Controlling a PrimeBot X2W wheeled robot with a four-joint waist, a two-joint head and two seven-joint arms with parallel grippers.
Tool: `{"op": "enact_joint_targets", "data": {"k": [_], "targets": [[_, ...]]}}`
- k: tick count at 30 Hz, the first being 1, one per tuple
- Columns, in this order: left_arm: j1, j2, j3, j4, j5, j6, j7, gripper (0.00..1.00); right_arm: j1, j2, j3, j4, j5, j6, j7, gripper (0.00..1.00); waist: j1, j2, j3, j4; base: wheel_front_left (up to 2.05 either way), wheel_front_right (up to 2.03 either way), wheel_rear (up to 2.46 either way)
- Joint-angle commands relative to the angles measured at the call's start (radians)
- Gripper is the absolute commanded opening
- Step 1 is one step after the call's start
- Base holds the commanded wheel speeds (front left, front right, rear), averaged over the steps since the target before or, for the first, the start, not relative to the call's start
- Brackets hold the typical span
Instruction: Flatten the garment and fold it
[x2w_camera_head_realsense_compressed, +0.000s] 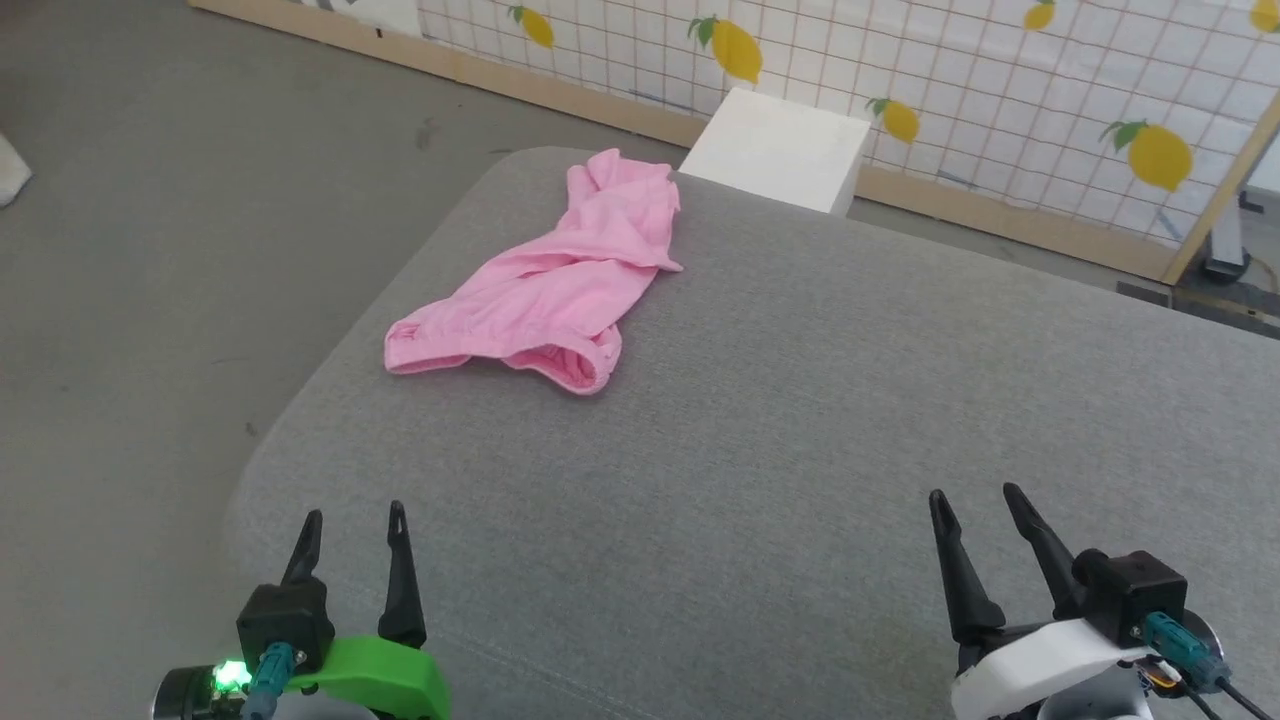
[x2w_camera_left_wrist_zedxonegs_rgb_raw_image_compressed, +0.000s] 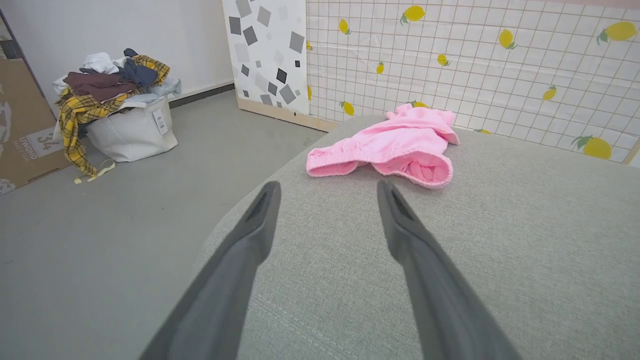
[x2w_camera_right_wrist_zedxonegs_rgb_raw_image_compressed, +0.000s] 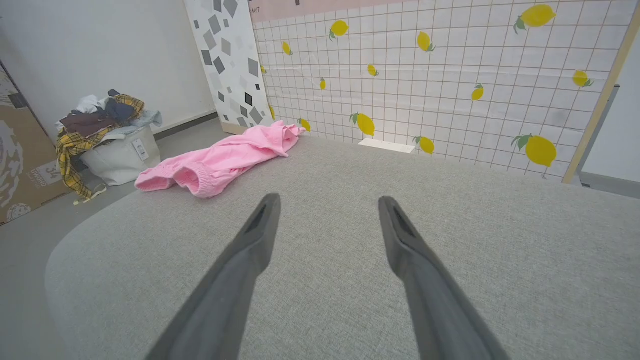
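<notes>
The garment (x2w_camera_head_realsense_compressed: 560, 280) is a light pink knit cloth lying crumpled in a long bunch near the far left corner of the grey cushioned surface (x2w_camera_head_realsense_compressed: 800, 430). Its gathered waistband end faces me, seen in the left wrist view (x2w_camera_left_wrist_zedxonegs_rgb_raw_image_compressed: 395, 147) and the right wrist view (x2w_camera_right_wrist_zedxonegs_rgb_raw_image_compressed: 220, 160). My left gripper (x2w_camera_head_realsense_compressed: 355, 520) hovers open at the near left, well short of the cloth, with nothing between its fingers (x2w_camera_left_wrist_zedxonegs_rgb_raw_image_compressed: 250, 235). At the near right, my right gripper (x2w_camera_head_realsense_compressed: 975, 495) also stands open and empty, far from the garment.
A white box (x2w_camera_head_realsense_compressed: 780, 150) stands past the surface's far edge, before a lemon-patterned grid panel (x2w_camera_head_realsense_compressed: 1000, 80). A white bag heaped with mixed clothes (x2w_camera_left_wrist_zedxonegs_rgb_raw_image_compressed: 115, 105) sits on the grey floor to the left, beside a cardboard box (x2w_camera_left_wrist_zedxonegs_rgb_raw_image_compressed: 20, 125).
</notes>
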Motion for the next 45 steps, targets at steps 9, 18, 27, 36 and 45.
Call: {"op": "enact_joint_targets", "data": {"k": [9, 18, 27, 36, 45], "targets": [[0.004, -0.001, -0.002, 0.020, -0.016, 0.004, -0.028, 1.00, 0.011, 0.000, 0.008, 0.026, 0.023, -0.001, -0.029, 1.00, -0.0001, 0.0000, 0.008, 0.043, 0.00, 0.00, 0.00], [0.006, -0.002, -0.006, 0.027, -0.027, 0.016, -0.047, 1.00, 0.007, 0.001, 0.009, 0.045, 0.036, -0.001, -0.048, 1.00, -0.0001, 0.0000, 0.013, 0.074, 0.00, 0.00, 0.00], [-0.062, -0.001, -0.016, 0.067, -0.049, 0.000, -0.066, 1.00, 0.003, 0.001, 0.011, 0.059, 0.044, -0.001, -0.067, 1.00, -0.0001, 0.0000, 0.018, 0.101, 0.00, 0.00, 0.00], [-0.291, 0.023, -0.018, 0.195, -0.101, -0.061, -0.073, 1.00, -0.010, 0.001, 0.000, 0.048, 0.021, -0.002, -0.066, 1.00, -0.0001, 0.0000, 0.062, 0.098, 0.00, 0.00, 0.00], [-0.764, 0.089, 0.017, 0.573, -0.229, -0.155, 0.047, 1.00, -0.032, 0.001, -0.044, -0.088, -0.062, -0.002, 0.012, 1.00, -0.0001, 0.0000, 0.224, -0.023, 0.00, 0.00, 0.00]]}}
